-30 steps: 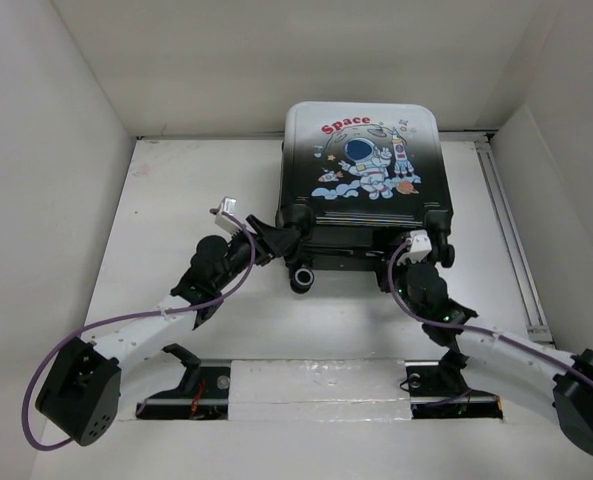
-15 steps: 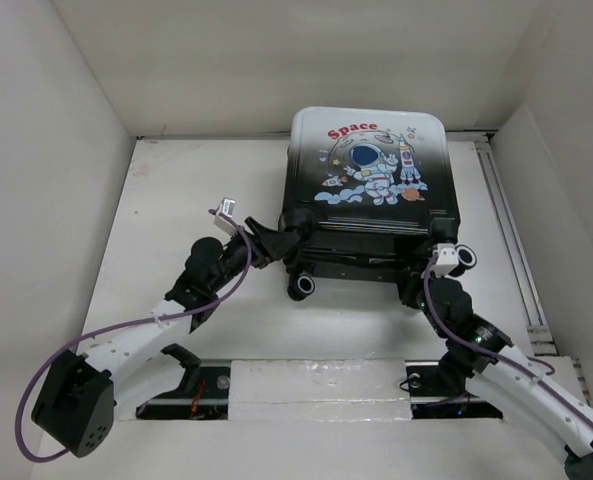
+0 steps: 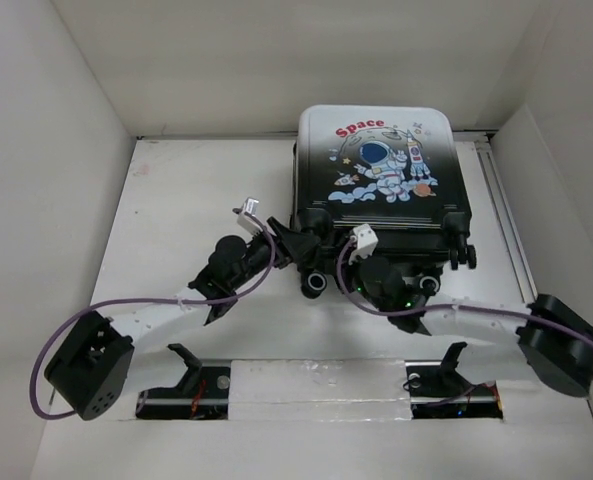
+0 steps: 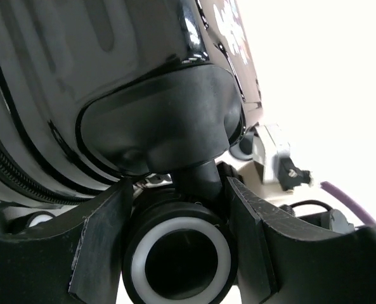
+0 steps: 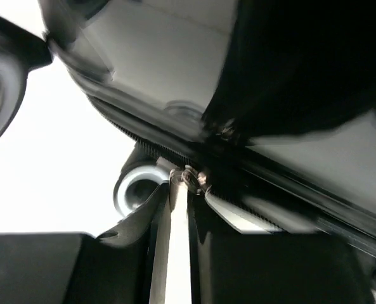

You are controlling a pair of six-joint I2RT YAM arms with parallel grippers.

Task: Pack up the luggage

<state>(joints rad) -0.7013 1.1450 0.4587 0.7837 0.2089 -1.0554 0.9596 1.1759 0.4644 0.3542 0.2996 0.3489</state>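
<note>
We see a white worktop (image 3: 176,230) boxed in by plain off-white walls: a back wall (image 3: 296,60) across the top of the frame, a left wall (image 3: 36,200) slanting down the left side, and a right wall (image 3: 576,180) opposite. A metal rail (image 3: 506,230) runs along the worktop's right edge. A faint pinkish mark (image 3: 142,168) sits in its upper left corner. A glossy white strip (image 3: 316,380) crosses the lower edge. The light is even and soft.
</note>
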